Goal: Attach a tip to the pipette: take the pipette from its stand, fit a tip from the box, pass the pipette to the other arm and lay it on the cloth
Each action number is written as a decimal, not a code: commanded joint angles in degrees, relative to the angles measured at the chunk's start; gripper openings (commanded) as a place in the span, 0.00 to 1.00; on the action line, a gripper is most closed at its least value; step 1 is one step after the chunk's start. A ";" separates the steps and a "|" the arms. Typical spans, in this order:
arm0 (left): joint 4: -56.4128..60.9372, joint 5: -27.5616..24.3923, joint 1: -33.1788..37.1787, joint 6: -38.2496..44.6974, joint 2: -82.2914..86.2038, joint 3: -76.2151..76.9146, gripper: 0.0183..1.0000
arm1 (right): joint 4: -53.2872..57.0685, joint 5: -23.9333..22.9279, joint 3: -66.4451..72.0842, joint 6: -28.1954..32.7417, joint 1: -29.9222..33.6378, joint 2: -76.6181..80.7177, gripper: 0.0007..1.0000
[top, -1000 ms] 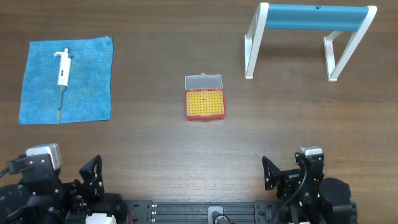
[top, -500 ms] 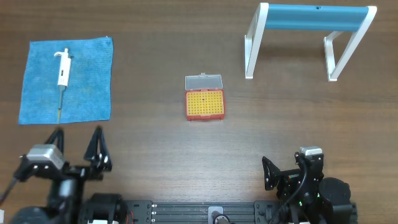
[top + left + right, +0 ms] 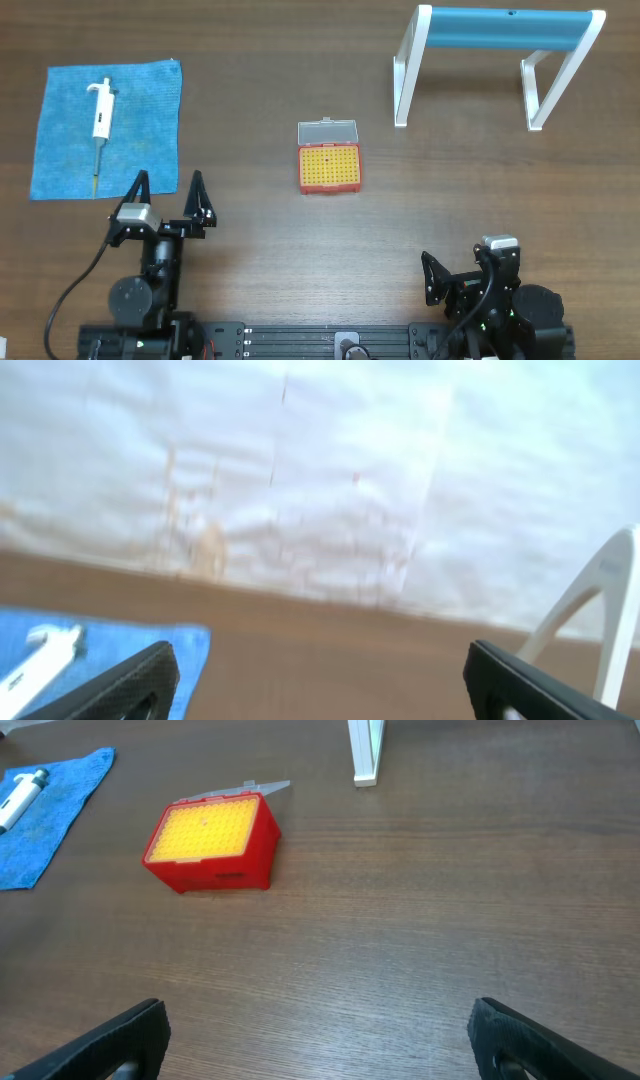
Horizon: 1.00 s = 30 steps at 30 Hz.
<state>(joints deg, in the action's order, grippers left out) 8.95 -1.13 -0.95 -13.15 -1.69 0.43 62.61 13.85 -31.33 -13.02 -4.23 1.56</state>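
The white pipette (image 3: 101, 112) lies on the blue cloth (image 3: 140, 140) at the table's far left, its yellow tip towards the near edge. The left wrist view catches the pipette (image 3: 40, 660) and cloth (image 3: 150, 645) at its edge. My left gripper (image 3: 167, 190) is open and holds nothing, raised just near of the cloth's near right corner. The red tip box (image 3: 328, 166), lid open and yellow rack showing, sits mid-table and also appears as the box (image 3: 212, 844) ahead of my right gripper (image 3: 320, 1045). That right gripper (image 3: 458, 276) is open and holds nothing by its base.
The white-legged stand with a blue top bar (image 3: 500, 30) occupies the far right with nothing hanging on it; one leg (image 3: 610, 610) shows in the left wrist view, another leg (image 3: 365, 750) in the right wrist view. Bare brown tabletop (image 3: 300, 250) lies between the arms and the box.
My left arm has risen from its folded position at the bottom left; its gripper swung up the picture and rightward to just below the cloth. The right arm has not moved.
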 commanded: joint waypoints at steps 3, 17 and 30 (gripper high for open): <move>-13.00 -0.35 0.31 0.50 0.48 -0.11 0.92 | -0.31 0.39 0.09 -0.61 0.07 0.11 0.97; -13.53 -0.39 2.01 0.50 0.63 -0.11 0.92 | -0.31 0.39 0.09 -0.61 0.07 0.11 0.97; -13.53 -0.39 2.01 0.50 0.63 -0.11 0.92 | -0.31 0.39 0.09 -0.61 0.07 0.11 0.97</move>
<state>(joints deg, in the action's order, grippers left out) -4.08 -1.30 1.30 -13.15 -1.65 0.36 62.59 13.85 -31.33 -13.02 -4.23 1.56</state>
